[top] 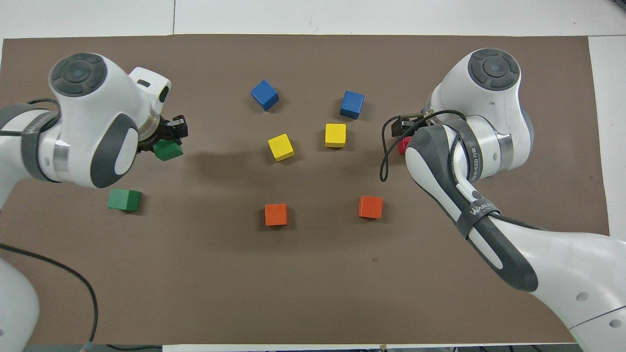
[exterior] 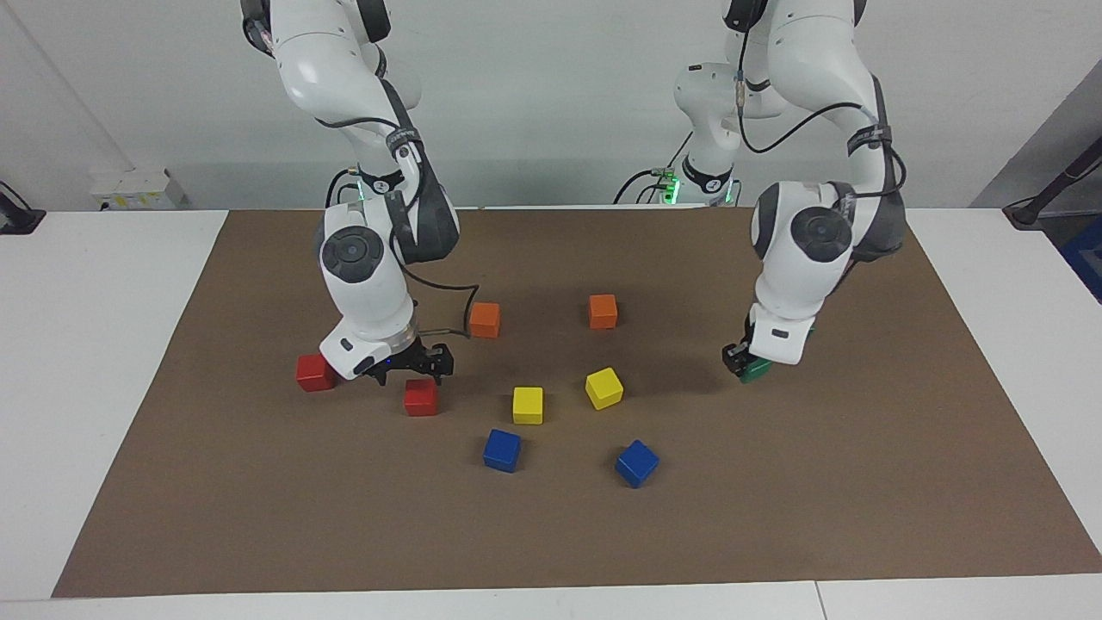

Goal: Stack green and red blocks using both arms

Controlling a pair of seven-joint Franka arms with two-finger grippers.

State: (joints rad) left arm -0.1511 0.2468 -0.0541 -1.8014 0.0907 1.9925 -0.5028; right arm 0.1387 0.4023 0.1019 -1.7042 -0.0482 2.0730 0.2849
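**Left gripper lifts a green block, right gripper sits over a red one**

At the right of the facing view, the left gripper (exterior: 747, 365) is clamped on a green block (exterior: 758, 371), carried clear of the brown mat (exterior: 775, 499). The second green block (top: 124, 199) lies on the mat, lower left in the overhead view. Left of centre, the right gripper (exterior: 413, 368), fingers apart, hangs just above a red block (exterior: 421, 397); another red block (exterior: 313, 372) sits beside its wrist.

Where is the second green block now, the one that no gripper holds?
In the overhead view the free green block lies on the brown mat toward the left arm's end, nearer to the robots than the green block held by the left gripper.
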